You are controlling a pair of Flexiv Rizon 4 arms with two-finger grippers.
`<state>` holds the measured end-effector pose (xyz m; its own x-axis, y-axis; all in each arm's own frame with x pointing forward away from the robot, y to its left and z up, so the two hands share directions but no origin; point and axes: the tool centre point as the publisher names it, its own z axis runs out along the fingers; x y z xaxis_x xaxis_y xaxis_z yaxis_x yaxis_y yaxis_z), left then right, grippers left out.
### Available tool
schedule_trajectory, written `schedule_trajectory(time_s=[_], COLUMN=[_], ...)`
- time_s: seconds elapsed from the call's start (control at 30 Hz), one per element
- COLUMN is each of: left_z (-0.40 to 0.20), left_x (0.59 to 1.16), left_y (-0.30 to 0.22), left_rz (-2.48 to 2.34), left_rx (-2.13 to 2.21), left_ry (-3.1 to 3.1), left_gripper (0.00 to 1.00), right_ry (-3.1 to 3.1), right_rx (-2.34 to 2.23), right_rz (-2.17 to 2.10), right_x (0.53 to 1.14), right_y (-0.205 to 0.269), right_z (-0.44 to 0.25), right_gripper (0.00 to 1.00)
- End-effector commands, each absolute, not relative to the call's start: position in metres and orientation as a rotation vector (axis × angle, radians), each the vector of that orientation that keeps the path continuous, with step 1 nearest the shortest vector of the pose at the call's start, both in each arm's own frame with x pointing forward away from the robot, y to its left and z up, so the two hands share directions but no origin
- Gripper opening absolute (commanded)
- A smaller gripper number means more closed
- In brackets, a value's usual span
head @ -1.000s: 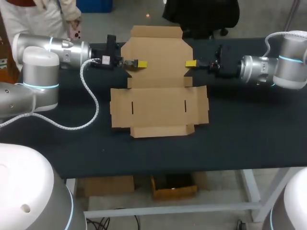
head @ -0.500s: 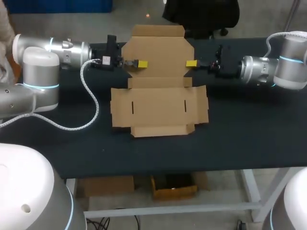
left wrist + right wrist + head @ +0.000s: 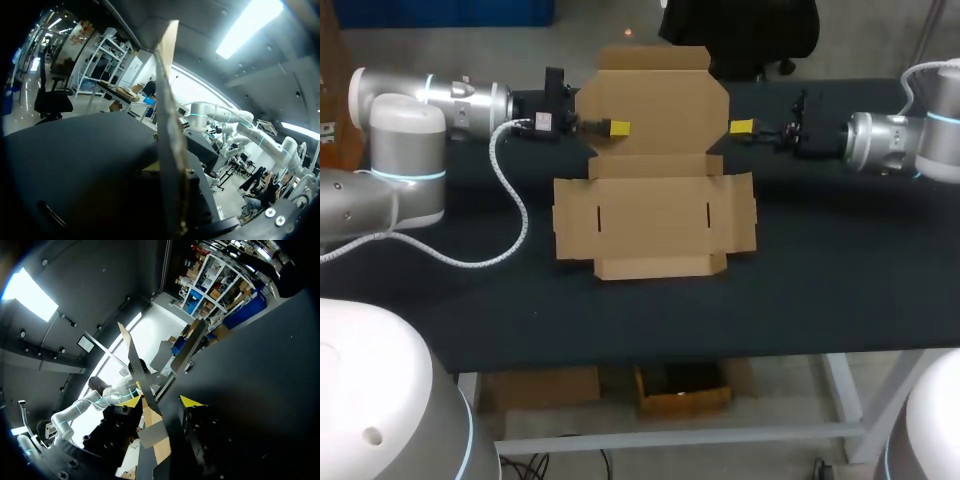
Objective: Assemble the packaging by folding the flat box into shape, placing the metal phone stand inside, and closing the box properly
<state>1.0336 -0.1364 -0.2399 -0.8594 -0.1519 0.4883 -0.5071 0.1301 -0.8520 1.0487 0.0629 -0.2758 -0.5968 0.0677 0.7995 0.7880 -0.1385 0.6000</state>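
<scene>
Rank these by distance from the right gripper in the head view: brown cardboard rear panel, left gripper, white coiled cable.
1. brown cardboard rear panel, just beside the right gripper.
2. left gripper, at that panel's opposite edge.
3. white coiled cable, farthest, hanging by the left arm.

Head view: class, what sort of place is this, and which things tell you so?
Probably a robotics lab or test bench: a left gripper and right gripper with yellow tips at a flat cardboard box on a dark table.
</scene>
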Motion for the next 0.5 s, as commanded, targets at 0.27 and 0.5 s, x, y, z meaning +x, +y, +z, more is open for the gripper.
schedule_trajectory(time_s=[0.27, 0.5], left_z=[-0.231, -0.222], left_x=[1.056, 1.066], left_y=[-0.149, -0.155], left_rz=[1.818, 1.854], left_rx=[0.574, 0.524], left_ry=[-2.145, -2.158], left_gripper=[0.00, 0.00], right_ry=[-1.734, -1.800], right_rx=[-1.186, -1.256], right_rz=[-1.828, -1.823], right_x=[0.999, 0.982], right_y=[0.026, 0.014], right_z=[-0.243, -0.238], right_gripper=[0.01, 0.00])
